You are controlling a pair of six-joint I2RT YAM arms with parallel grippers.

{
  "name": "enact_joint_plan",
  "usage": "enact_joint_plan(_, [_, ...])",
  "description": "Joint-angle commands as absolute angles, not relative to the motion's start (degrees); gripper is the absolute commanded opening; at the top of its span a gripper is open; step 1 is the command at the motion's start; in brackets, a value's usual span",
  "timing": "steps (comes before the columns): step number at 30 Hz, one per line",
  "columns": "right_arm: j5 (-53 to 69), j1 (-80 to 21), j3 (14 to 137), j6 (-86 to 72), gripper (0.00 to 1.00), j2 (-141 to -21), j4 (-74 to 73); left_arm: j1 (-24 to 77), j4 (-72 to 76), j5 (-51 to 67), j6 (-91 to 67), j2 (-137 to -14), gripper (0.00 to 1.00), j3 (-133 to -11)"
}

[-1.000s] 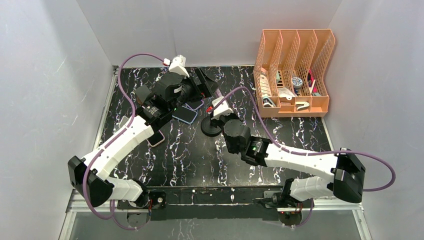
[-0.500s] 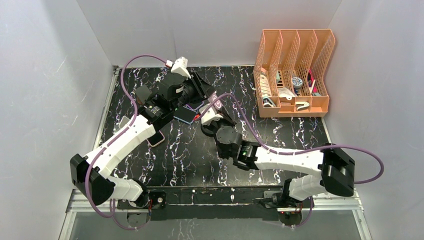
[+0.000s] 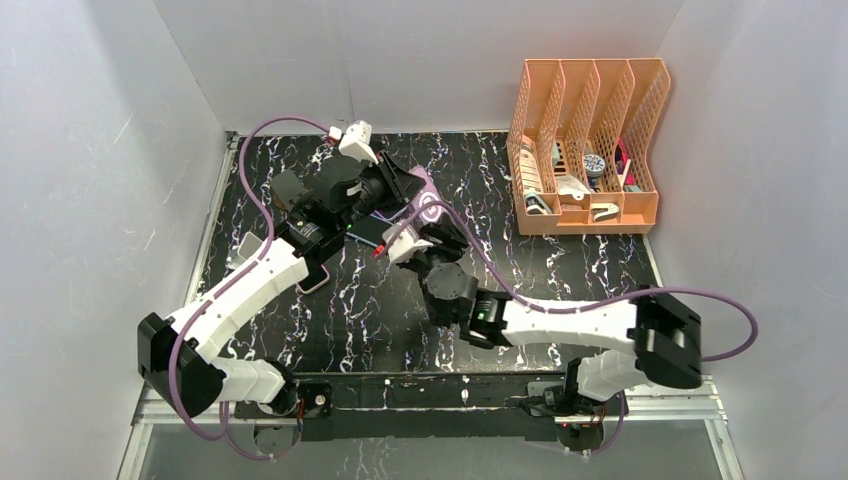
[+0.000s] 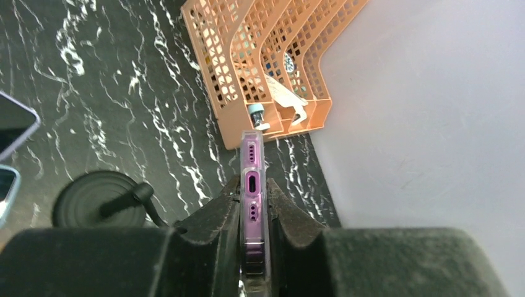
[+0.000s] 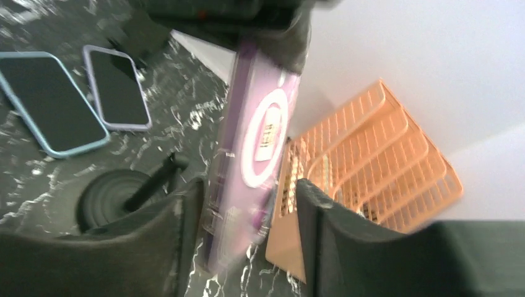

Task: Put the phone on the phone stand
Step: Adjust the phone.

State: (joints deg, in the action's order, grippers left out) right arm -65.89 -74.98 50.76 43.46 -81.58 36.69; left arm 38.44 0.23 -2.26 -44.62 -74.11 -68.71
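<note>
A purple phone (image 4: 252,179) in a clear case is pinched edge-on in my left gripper (image 4: 252,197), which is shut on it and holds it above the table. In the top view the phone (image 3: 428,197) hangs between both grippers. My right gripper (image 5: 247,207) is open with its fingers either side of the phone's (image 5: 260,124) lower end. The phone lies close to one finger and clear of the other. The phone stand (image 4: 93,201), a black round base with a slanted stem, sits on the table below (image 5: 117,197). In the top view my right wrist mostly hides it.
A blue-cased phone (image 5: 52,102) and a lilac-cased phone (image 5: 117,86) lie flat left of the stand. Another phone (image 3: 315,277) lies under my left forearm. An orange file organiser (image 3: 585,150) stands at the back right. White walls enclose the black marble table (image 3: 560,265).
My left gripper has closed on the purple phone. My right gripper was shut and has opened around it, and the right arm has swung left toward the left gripper.
</note>
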Motion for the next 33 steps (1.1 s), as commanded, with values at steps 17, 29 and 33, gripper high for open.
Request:
enact_joint_plan(17, [-4.91,-76.31,63.1,10.48,0.99,-45.65,-4.53,25.23,24.13,30.93,-34.31,-68.62,0.0,-68.54])
enact_joint_plan(29, [13.24,-75.61,96.18,11.24,0.93,-74.33,-27.14,23.37,19.94,36.99,-28.22,-66.61,0.0,-70.51])
enact_joint_plan(33, [37.4,-58.35,92.23,4.35,0.94,-71.11,-17.69,21.89,17.45,34.15,-24.6,-65.02,0.0,-69.69])
